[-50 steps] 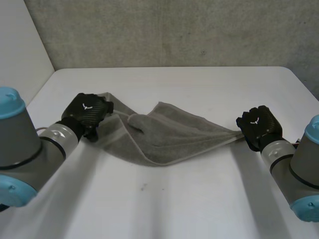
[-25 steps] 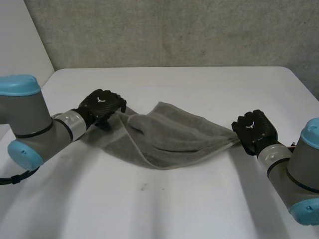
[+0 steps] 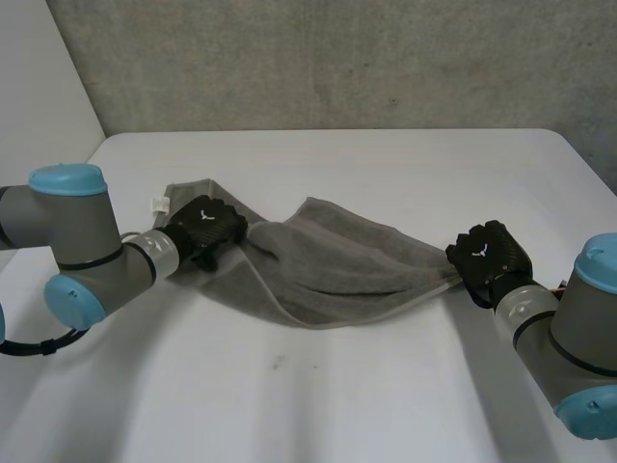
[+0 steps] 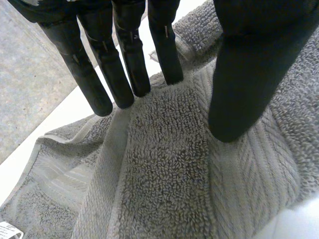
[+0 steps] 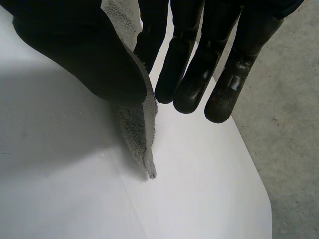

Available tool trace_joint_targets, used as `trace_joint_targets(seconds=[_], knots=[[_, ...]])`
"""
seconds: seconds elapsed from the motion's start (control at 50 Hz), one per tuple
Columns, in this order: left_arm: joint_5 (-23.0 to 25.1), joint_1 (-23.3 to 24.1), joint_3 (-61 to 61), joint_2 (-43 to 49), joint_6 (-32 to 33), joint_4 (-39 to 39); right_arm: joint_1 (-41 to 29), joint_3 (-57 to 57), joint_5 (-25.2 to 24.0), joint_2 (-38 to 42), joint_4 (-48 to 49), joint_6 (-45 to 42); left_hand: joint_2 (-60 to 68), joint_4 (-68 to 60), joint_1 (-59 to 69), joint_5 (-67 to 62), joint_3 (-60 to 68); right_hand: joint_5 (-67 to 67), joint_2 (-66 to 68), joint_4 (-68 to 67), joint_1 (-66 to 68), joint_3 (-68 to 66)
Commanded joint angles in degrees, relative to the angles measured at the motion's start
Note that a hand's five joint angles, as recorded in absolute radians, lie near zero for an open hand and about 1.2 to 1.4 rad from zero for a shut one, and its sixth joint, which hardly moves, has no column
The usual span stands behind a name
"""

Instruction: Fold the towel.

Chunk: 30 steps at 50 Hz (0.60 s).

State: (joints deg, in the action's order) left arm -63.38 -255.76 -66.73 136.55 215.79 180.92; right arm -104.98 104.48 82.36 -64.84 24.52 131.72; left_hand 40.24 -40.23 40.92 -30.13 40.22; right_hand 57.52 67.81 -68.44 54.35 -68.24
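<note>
Head view: the grey towel [image 3: 337, 265] lies rumpled across the white surface [image 3: 366, 386], drawn out between the two arms. The left robot hand [image 3: 205, 230] sits on the towel's left part, a little in from the end; the right robot hand [image 3: 489, 256] is at the right-hand tip. This looks like the opening step, with only the right end taken up and no fold made yet. The next move probably calls for closing the left hand and lifting both ends together, keeping the cloth taut, and carrying one edge over the other. A small white label [image 3: 157, 204] juts from the far left corner, its writing too small to read. Each hand's back bears a white emblem with no legible letters.

Left wrist view: the straight fingers [image 4: 124, 74] and the thumb are still open around a raised ridge of terry cloth. The label [image 4: 9, 230] peeks out beyond, unreadable.

Right wrist view: the thumb [image 5: 84, 55] presses the towel's thin corner against the fingers; the tip hangs just above the surface.
</note>
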Motion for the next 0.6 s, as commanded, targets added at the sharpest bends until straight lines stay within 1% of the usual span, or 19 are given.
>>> trace_joint_targets(seconds=[0.02,0.04,0.22,0.3,0.32,0.34,0.36,0.38,0.4,0.42,0.44,0.46,0.48,0.5,0.52,0.54,0.56,0.58,0.6], knots=[[-0.16,0.09,-0.24,-0.41,0.15,0.13,0.03,-0.24,0.0,0.07,0.0,-0.06,34.06,-34.07,33.38,-34.17,34.09,12.48,12.19,-11.56,25.65,-11.76],[-0.16,0.17,-0.41,-0.85,0.15,0.13,0.03,-0.24,0.0,0.07,0.0,-0.06,39.7,-39.71,39.02,-39.81,39.73,12.48,12.19,-11.56,25.65,-11.76],[0.01,0.35,-3.67,-6.83,-0.2,0.04,0.3,-1.55,0.79,-1.42,-1.49,0.02,39.76,-39.77,39.08,-39.87,39.78,12.48,12.19,-11.56,25.65,-11.76],[-0.34,-0.26,-7.78,-14.09,-0.29,-0.04,0.39,-2.79,0.79,-3.54,-4.83,0.11,39.76,-39.77,39.08,-39.87,39.78,12.48,12.19,-11.56,25.65,-11.76],[-0.34,-0.44,-9.8,-17.25,-0.37,-0.04,0.47,-4.0,0.79,-5.45,-8.31,0.02,39.76,-39.77,39.08,-39.87,39.78,12.48,12.19,-11.56,25.65,-11.76],[-0.34,-0.44,-9.82,-17.29,-0.37,-0.04,0.39,-5.67,0.88,-7.73,-12.96,0.02,39.76,-39.77,39.08,-39.87,39.78,12.48,12.19,-11.56,25.65,-11.76],[-0.6,-0.79,-11.73,-20.68,-0.55,-0.04,0.39,-5.69,0.88,-7.76,-13.01,0.02,39.76,-39.77,39.08,-39.87,39.78,12.48,12.19,-11.56,25.65,-11.76],[-1.3,-1.49,-13.84,-24.11,-0.64,-0.13,0.39,-7.69,0.88,-9.93,-17.79,0.2,39.76,-39.77,39.08,-39.87,39.78,12.48,12.19,-11.56,25.65,-11.76],[-1.31,-1.5,-13.86,-24.14,-0.64,-0.13,0.47,-10.32,0.96,-11.95,-23.58,0.46,39.76,-39.77,39.08,-39.87,39.78,12.48,12.19,-11.56,25.65,-11.76],[-2.52,-1.93,-16.04,-27.71,-0.72,-0.13,0.47,-10.34,0.97,-11.97,-23.64,0.46,39.76,-39.77,39.08,-39.87,39.78,12.48,12.19,-11.56,25.65,-11.76],[-2.54,-1.94,-16.06,-27.74,-0.73,-0.13,0.56,-12.96,0.88,-13.63,-29.04,0.72,39.76,-39.77,39.08,-39.87,39.78,12.48,12.19,-11.56,25.65,-11.76],[-4.02,-2.11,-17.8,-31.05,-0.99,-0.13,0.74,-15.94,0.79,-15.04,-34.05,0.9,39.76,-39.77,39.08,-39.87,39.78,12.48,12.19,-11.56,25.65,-11.76],[-5.77,-2.11,-19.21,-34.91,-1.34,-0.13,0.74,-15.97,0.79,-15.05,-34.1,0.9,39.76,-39.77,39.08,-39.87,39.78,12.48,12.19,-11.56,25.65,-11.76],[-5.79,-2.11,-19.22,-34.95,-1.34,-0.13,0.82,-19.02,0.79,-16.36,-38.28,0.99,39.76,-39.77,39.08,-39.87,39.78,12.48,12.19,-11.56,25.65,-11.76],[-7.44,-2.11,-19.92,-38.69,-1.86,-0.13,0.83,-19.05,0.79,-16.37,-38.32,0.99,39.76,-39.77,39.08,-39.87,39.78,12.48,12.19,-11.56,25.65,-11.76],[-8.85,-2.2,-20.36,-42.47,-2.83,-0.13,0.83,-22.53,0.62,-17.94,-41.97,1.16,39.76,-39.77,39.08,-39.87,39.78,12.48,12.19,-11.56,25.65,-11.76],[-8.86,-2.2,-20.37,-42.51,-2.84,-0.13,0.65,-25.87,0.7,-19.43,-44.62,1.69,39.76,-39.77,39.08,-39.87,39.78,12.48,12.19,-11.56,25.65,-11.76],[-10.08,-2.29,-20.37,-45.64,-4.31,-0.04,0.65,-25.9,0.7,-19.45,-44.65,1.69,39.76,-39.77,39.08,-39.87,39.78,12.48,12.19,-11.56,25.65,-11.76],[-10.1,-2.29,-20.37,-45.67,-4.33,-0.04,0.48,-29.03,0.88,-20.66,-46.39,2.22,39.76,-39.77,39.08,-39.87,39.78,12.48,12.19,-11.56,25.65,-11.76]])
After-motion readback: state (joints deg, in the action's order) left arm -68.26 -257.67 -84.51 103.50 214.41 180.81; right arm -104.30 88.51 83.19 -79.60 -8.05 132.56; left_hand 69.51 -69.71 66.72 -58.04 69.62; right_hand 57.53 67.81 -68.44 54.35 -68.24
